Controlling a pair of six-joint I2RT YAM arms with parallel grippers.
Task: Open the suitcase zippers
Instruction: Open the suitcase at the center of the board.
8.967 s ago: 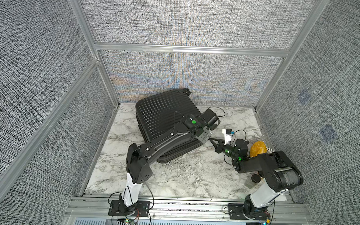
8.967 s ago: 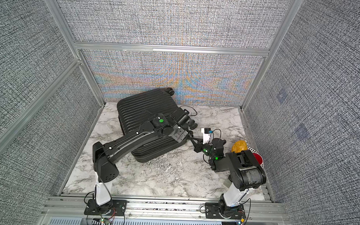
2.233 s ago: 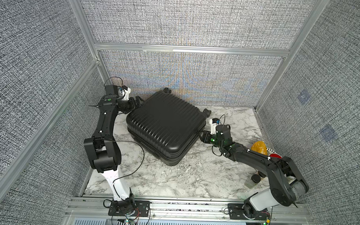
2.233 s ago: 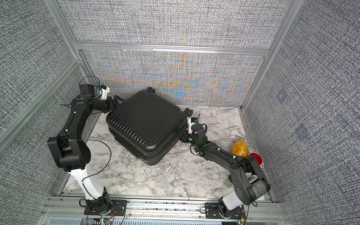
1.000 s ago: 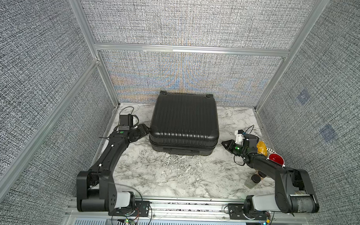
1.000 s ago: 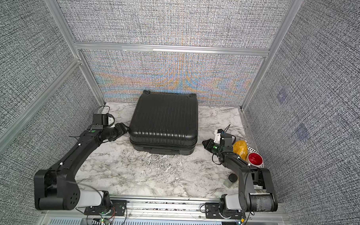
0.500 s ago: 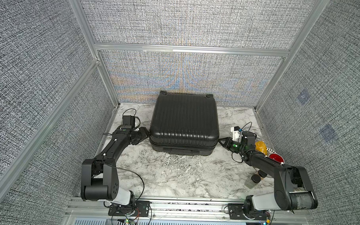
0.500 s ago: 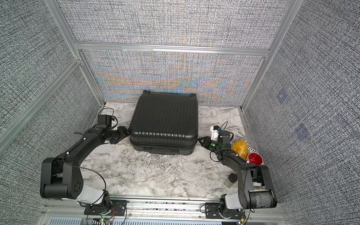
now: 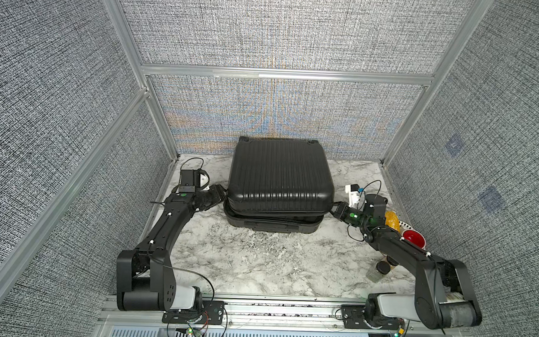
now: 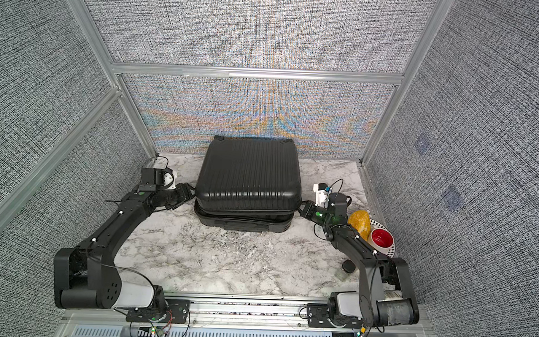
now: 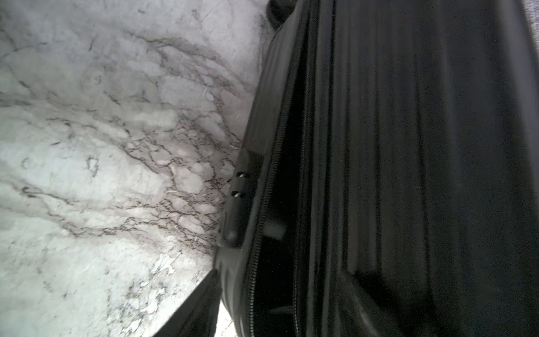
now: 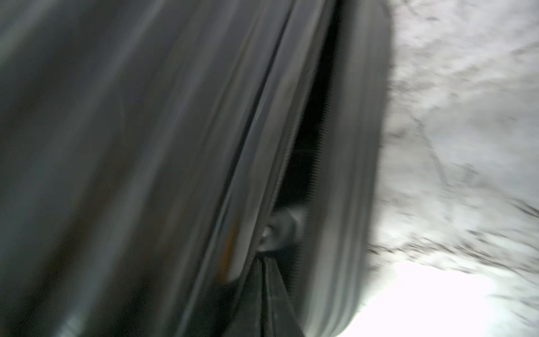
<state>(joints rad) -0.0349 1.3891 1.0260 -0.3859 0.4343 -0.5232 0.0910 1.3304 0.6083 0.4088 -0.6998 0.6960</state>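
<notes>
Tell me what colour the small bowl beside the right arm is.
Red. The bowl shows best in a top view.

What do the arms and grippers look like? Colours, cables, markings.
The left arm and right arm are matte black with a pale grey base link. Thin black cables loop outside; small white clips dot the links. Each wrist has a green light and a white camera mount. The left gripper and right gripper are black.
</notes>
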